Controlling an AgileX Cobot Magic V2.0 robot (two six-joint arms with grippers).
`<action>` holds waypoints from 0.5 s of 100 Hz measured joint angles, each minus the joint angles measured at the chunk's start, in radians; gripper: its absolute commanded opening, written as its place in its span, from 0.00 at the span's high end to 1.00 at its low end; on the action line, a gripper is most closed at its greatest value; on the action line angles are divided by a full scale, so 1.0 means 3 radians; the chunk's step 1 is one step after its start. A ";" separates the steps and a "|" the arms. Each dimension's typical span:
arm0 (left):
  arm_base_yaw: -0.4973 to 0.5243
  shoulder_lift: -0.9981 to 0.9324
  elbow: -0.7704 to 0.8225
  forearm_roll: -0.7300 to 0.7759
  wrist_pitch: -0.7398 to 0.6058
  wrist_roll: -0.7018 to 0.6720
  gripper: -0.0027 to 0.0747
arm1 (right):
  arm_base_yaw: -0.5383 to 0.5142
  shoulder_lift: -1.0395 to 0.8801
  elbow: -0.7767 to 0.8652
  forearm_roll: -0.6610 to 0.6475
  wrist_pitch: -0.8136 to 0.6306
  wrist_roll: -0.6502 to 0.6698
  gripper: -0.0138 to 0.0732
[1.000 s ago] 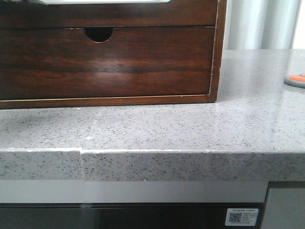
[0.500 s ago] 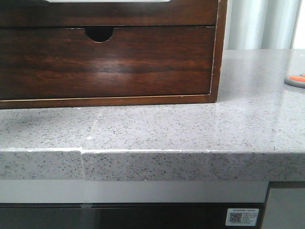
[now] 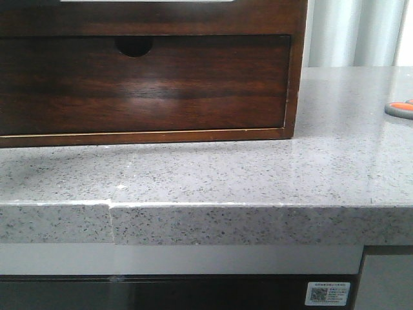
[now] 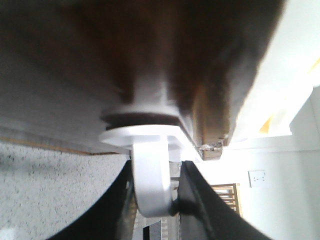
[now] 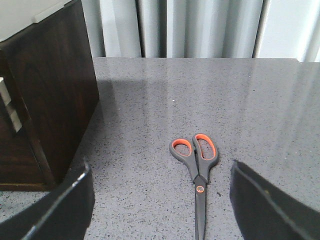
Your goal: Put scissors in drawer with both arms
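Observation:
The scissors (image 5: 197,167), grey with orange inside the handle loops, lie flat on the grey stone counter. They sit between the fingers of my open right gripper (image 5: 165,200), nearer one finger, untouched. In the front view only their handle (image 3: 400,108) shows at the far right edge. The drawer (image 3: 161,18) is the upper dark brown front at the top of the cabinet. My left gripper (image 4: 156,172) is shut on its white ring handle (image 4: 150,190), below the blurred dark wood (image 4: 150,60). Only a dark, blurred part of my left gripper shows in the front view, at the top left edge.
A lower drawer with a half-round finger notch (image 3: 134,45) fills the cabinet's front. The cabinet's side (image 5: 50,90) stands close beside my right gripper. The counter's front edge (image 3: 206,223) runs across the front view, with a seam at the left. Curtains hang behind.
The upper drawer front has come out toward the camera: it now overlaps the top of the notch and the cabinet's right frame. The scissors have not moved.

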 measured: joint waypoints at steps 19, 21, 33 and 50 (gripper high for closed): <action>0.0000 -0.0412 0.0281 0.0078 -0.0007 -0.0053 0.89 | 0.0000 0.0000 0.0000 0.0000 0.0000 0.0000 0.26; 0.0000 -0.0462 0.0314 0.0078 -0.0007 -0.0061 0.89 | 0.0000 0.0000 0.0000 0.0000 0.0000 0.0000 0.26; 0.0000 -0.0762 0.0512 0.0112 -0.0007 -0.0097 0.89 | 0.0000 0.0000 0.0000 0.0000 0.0000 0.0000 0.26; 0.0000 -0.1199 0.0774 0.0123 -0.0011 -0.0155 0.89 | 0.0000 0.0000 0.0000 0.0000 0.0000 0.0000 0.26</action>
